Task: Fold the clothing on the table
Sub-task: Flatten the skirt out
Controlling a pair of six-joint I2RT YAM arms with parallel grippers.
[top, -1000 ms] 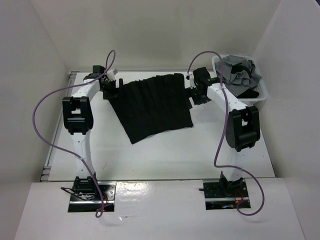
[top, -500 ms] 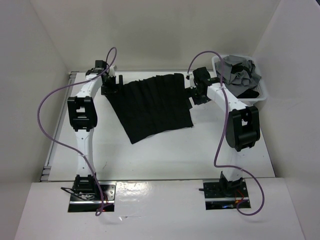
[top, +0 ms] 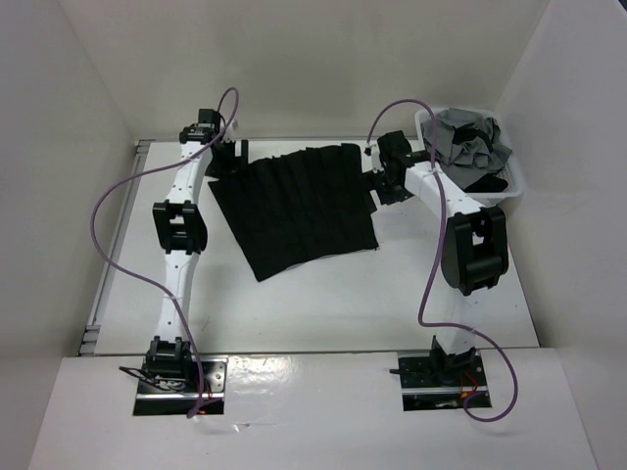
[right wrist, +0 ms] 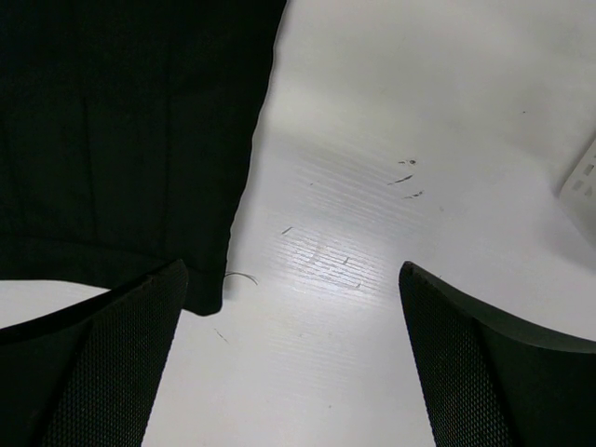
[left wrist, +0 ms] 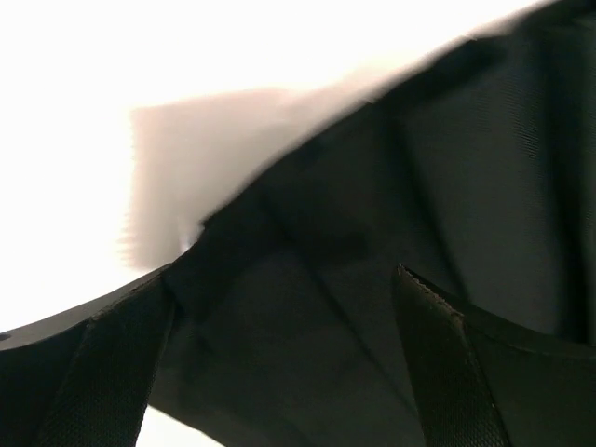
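Left wrist view shows the clothing (left wrist: 391, 214) blurred, its edges cut off.

The left arm (top: 179, 227) has straightened and swung inward, carrying the wide-open left gripper (top: 231, 157) further back over the counter (top: 294, 304), to the far-left corner of the clothing (top: 299, 206).

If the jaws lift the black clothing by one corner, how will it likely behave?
Probably floppy: the clothing lies flat on the table with soft ribs. Likely light, being thin. Pushed, it would probably bunch, not roll.
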